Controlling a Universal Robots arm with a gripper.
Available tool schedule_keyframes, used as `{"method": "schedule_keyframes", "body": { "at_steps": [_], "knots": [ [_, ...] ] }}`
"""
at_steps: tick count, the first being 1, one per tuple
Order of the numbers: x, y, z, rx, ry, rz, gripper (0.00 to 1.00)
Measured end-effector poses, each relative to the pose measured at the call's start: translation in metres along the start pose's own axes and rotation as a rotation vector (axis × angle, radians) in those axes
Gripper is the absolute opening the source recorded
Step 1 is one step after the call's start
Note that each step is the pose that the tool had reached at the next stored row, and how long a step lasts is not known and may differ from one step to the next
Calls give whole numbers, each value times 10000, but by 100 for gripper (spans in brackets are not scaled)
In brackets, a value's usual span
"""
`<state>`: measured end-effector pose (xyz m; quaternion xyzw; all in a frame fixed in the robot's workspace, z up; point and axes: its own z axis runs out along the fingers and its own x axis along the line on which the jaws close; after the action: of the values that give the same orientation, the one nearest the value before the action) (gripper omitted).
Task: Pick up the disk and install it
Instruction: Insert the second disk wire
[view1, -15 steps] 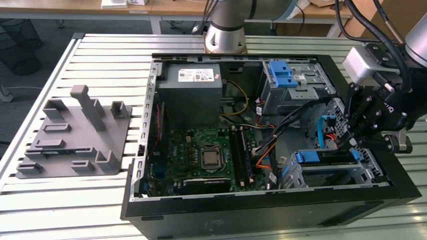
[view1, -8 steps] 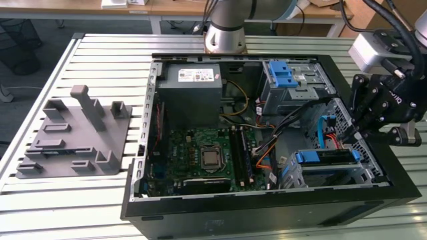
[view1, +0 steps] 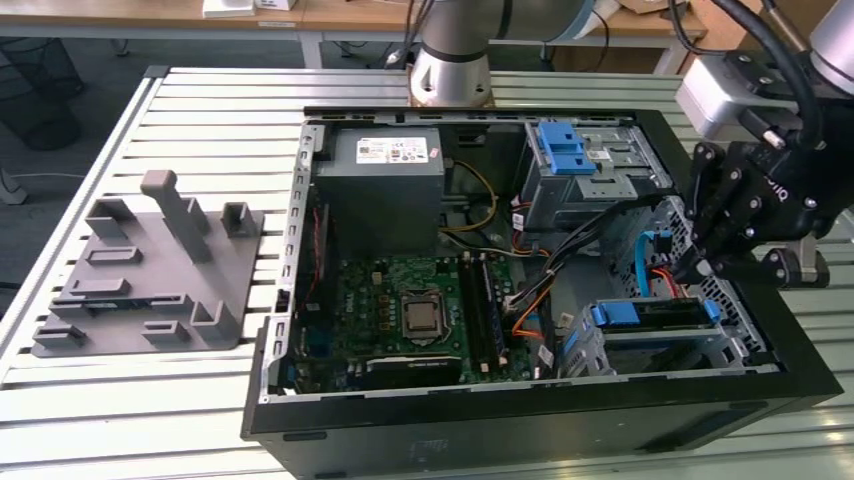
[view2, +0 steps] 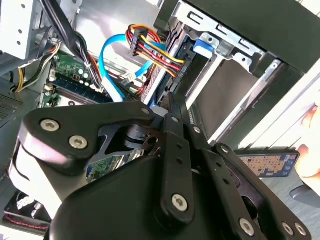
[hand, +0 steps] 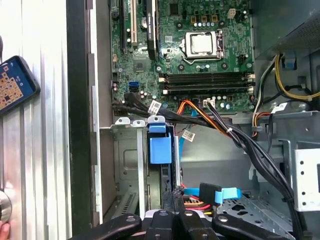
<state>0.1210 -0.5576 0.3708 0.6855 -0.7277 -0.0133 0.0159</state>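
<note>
The disk (view1: 650, 316), a flat drive in a bright blue carrier, sits on edge in the drive cage (view1: 694, 345) at the front corner of the open computer case, on the exterior view's right. Its blue tab (hand: 160, 146) points toward the motherboard, and the same tab (view2: 202, 46) appears in the second wrist view. My gripper (view1: 689, 270) hangs just above the disk's far end. Its black fingers are shut together, and in the first wrist view the gripper (hand: 175, 196) meets the disk's upper edge. I cannot tell if the tips press on it.
The black case (view1: 534, 420) lies open on a slatted table. Inside are a grey power-supply box (view1: 387, 175), a motherboard (view1: 414, 310), a blue ridged latch (view1: 562, 150) and cable bundles (hand: 220, 125) beside the cage. A grey fixture (view1: 147, 270) stands on the exterior view's left.
</note>
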Motion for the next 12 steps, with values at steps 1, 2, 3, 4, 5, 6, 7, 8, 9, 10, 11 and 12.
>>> {"method": "schedule_keyframes", "body": {
  "at_steps": [1,2,3,4,5,6,7,8,9,10,11,12],
  "knots": [
    [-2,4,-27,7,-1,0,11],
    [-7,8,-56,14,-1,-1,11],
    [-12,11,-83,21,-2,-1,11],
    [-19,15,-108,27,-2,0,11],
    [-26,20,-129,32,-1,0,11],
    [-35,27,-143,37,-5,0,11],
    [-43,37,-150,42,-5,0,11],
    [-49,52,-153,47,-3,0,11],
    [-55,73,-153,56,-3,0,11],
    [-60,101,-152,68,-5,0,11],
    [-77,149,-150,98,-6,0,11],
    [-92,167,-150,112,-6,0,11]
  ]
}}
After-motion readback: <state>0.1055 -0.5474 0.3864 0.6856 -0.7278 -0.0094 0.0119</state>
